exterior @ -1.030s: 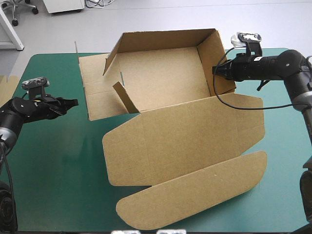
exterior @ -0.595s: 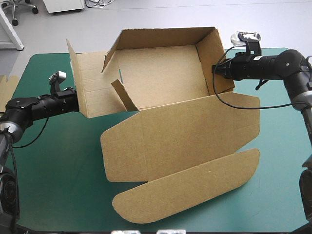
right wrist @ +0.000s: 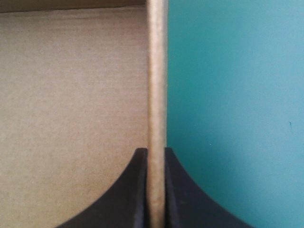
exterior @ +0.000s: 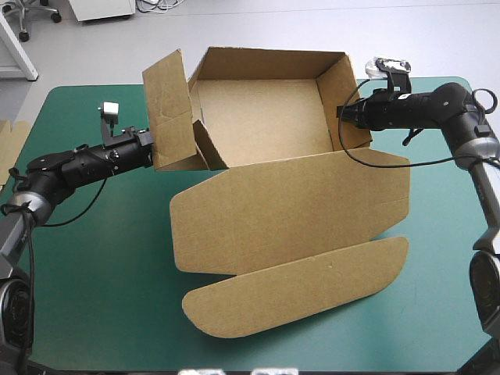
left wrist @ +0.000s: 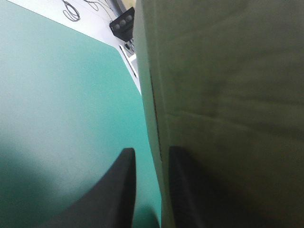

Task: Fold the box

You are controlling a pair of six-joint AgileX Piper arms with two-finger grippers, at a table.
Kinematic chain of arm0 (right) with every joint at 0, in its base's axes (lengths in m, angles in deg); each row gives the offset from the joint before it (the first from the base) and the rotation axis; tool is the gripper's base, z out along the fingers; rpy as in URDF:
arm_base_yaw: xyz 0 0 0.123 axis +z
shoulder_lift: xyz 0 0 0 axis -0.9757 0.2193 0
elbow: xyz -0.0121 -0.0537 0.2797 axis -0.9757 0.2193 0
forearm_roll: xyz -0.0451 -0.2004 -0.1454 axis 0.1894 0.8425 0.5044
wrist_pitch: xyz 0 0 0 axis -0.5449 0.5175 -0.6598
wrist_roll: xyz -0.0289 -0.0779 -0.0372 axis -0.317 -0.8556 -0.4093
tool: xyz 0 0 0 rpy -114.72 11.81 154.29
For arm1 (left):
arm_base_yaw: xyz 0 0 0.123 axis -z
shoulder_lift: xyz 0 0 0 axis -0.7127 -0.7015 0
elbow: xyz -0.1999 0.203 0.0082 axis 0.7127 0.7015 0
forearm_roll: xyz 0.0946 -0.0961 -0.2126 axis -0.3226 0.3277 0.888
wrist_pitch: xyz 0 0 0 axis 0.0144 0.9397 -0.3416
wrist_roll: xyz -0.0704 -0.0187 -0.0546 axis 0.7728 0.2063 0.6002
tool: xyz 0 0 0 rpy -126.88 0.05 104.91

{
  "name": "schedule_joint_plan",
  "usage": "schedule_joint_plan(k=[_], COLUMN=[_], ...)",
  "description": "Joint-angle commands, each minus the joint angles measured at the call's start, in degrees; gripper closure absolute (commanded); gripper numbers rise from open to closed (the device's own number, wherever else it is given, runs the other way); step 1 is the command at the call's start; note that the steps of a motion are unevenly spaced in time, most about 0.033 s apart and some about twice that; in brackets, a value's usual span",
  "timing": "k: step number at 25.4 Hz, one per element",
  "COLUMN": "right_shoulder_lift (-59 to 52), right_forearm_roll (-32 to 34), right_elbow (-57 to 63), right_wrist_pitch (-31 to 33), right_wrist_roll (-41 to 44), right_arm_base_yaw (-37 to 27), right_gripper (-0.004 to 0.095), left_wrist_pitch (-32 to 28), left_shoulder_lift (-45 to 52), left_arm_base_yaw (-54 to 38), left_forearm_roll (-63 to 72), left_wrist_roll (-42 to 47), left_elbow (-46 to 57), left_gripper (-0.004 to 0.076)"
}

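A brown box of corrugated board [exterior: 234, 234] sits part-assembled on a smooth teal-green-covered desk [exterior: 94, 266]. Nearest the robot, its long tongue flap with rounded ends [exterior: 297, 295] lies flat. A crease joins it to the broad lid panel [exterior: 289, 207], which reaches back to the open tray [exterior: 258, 117] beyond. The tray's far and right walls stand upright, and the matte board shows faint ribbing and sharp cut edges. On the tray's left side a rectangular wall panel [exterior: 172, 113] is raised and tilted, with a narrow tab [exterior: 209, 148] angled inward at its foot.

The left gripper [exterior: 151, 154] has its black, fin-shaped fingers [left wrist: 124, 166] part open around that panel's lower outer edge. The board's edge runs between them and the panel fills the space ahead. The right gripper [exterior: 341, 115] pinches the tray's right wall [exterior: 340, 82]. The thin board edge stands straight between its fingers [right wrist: 140, 171], with the tray floor beside one and bare cover beside the other. An edge of more brown board [exterior: 6, 131] shows at the desk's left edge.
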Motion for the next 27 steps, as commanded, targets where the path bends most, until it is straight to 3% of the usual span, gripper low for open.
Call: schedule_joint_plan(k=[1, 17, 20, 25, 27], right_shoulder_lift=[-2.8, -2.4, -2.4, -2.4, -2.4], right_forearm_roll=[-3.3, 2.1, 3.8, 5.0, 5.0], right_elbow=[-1.7, -1.7, -1.7, -1.7, -1.7], right_wrist_pitch=[-2.3, -1.6, -1.6, -1.8, -1.9], right_wrist_roll=[0.6, 2.0, 2.8, 3.6, 3.7], right_arm_base_yaw=[-0.2, -0.2, -0.2, -0.2, -0.2], right_gripper=[0.0921, 0.0921, 0.0921, 0.0921, 0.0921], left_wrist_pitch=[2.7, -3.2, -3.9, -2.9, -4.2], left_shoulder_lift=[2.0, 1.8, 1.8, 1.8, 1.8], left_arm_base_yaw=[3.4, 9.8, 9.9, 10.4, 10.9], left_forearm_roll=[4.8, 7.8, 7.7, 6.3, 4.2], left_wrist_roll=[-0.8, -0.2, 0.0, 3.0, 3.9], left_elbow=[-2.7, -7.4, -8.6, -10.4, -10.5], left_gripper=[0.0547, 0.0544, 0.0491, 0.0338, 0.0326])
